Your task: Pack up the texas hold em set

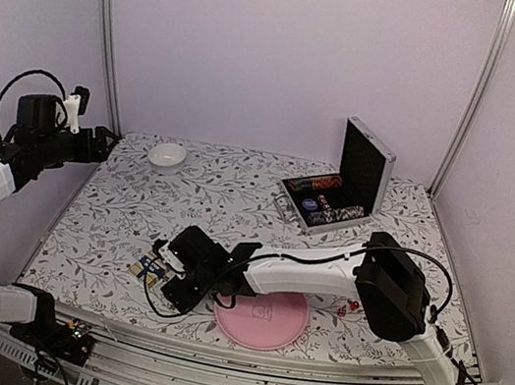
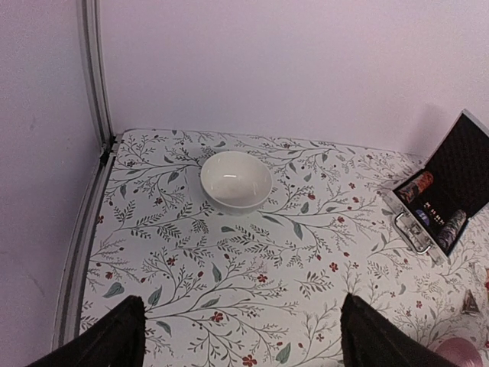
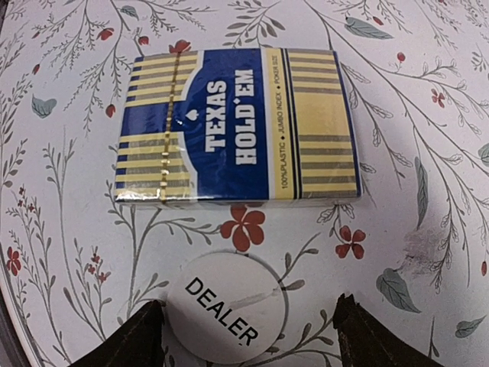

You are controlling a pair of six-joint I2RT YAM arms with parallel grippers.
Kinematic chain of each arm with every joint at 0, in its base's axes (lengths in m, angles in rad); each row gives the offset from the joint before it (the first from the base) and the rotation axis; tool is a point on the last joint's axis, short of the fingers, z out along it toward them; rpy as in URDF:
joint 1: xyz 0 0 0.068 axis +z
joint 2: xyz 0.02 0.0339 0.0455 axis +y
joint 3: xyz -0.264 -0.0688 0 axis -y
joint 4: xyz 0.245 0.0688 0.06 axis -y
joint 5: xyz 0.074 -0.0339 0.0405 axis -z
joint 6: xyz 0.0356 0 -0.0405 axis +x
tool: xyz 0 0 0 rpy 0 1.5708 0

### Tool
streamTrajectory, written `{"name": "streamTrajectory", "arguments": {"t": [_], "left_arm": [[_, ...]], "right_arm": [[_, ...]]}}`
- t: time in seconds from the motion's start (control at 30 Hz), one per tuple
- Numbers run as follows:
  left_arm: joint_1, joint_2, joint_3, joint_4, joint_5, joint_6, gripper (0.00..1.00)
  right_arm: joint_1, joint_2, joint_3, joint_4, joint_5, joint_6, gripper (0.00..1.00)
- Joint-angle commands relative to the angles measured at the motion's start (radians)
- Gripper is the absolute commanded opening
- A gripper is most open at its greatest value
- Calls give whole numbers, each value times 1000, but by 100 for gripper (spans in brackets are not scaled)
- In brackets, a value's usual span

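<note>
Backdrop: plain lilac walls, metal posts, and a floral-print worktop [image 1: 234, 213] filling the floor of the booth.
Overhead, case: silver case [image 1: 368, 162] sits far right with its lid standing upright and chips [image 1: 338, 214] in rows in the black tray.
Overhead, cards: card deck [image 1: 146, 269] lies near left of centre, well apart from the case.
Overhead, extras: white bowl [image 1: 167, 154] is far left; pink plate [image 1: 260, 318] is at the near edge.
Overhead, arms: right arm [image 1: 304, 271] reaches low across the near side to the deck; left arm [image 1: 41, 145] is held up at the far left.
Left wrist, fingers: left fingers [image 2: 122, 336] are spread wide, nothing between them, high above the worktop.
Left wrist, view: the bowl sits dead ahead, the case off to the right.
Right wrist, fingers: right fingers [image 3: 141, 340] are parted, gripping nothing.
Right wrist, button: dealer button [image 3: 227, 317] lies flat between them, the left tip close beside it, a clear gap on the right.
Right wrist, deck: blue and gold "TEXAS HOLD'EM" box lies flat just beyond the button, not touching it.
</note>
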Motion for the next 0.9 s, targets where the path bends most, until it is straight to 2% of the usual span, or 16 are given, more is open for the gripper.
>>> {"name": "streamTrajectory", "arguments": {"t": [0.0, 0.3, 0.6, 0.87], "left_arm": [[8, -14, -8, 12, 0, 5, 88], [7, -13, -8, 11, -2, 5, 88], [7, -13, -9, 11, -8, 5, 88], [8, -8, -9, 11, -15, 8, 88]], "right_arm": [[7, 68, 19, -37, -24, -15, 74], [7, 61, 17, -50, 5, -13, 56], [0, -3, 16, -31, 47, 22, 49], [-70, -108, -28, 3, 50, 80, 45]]}}
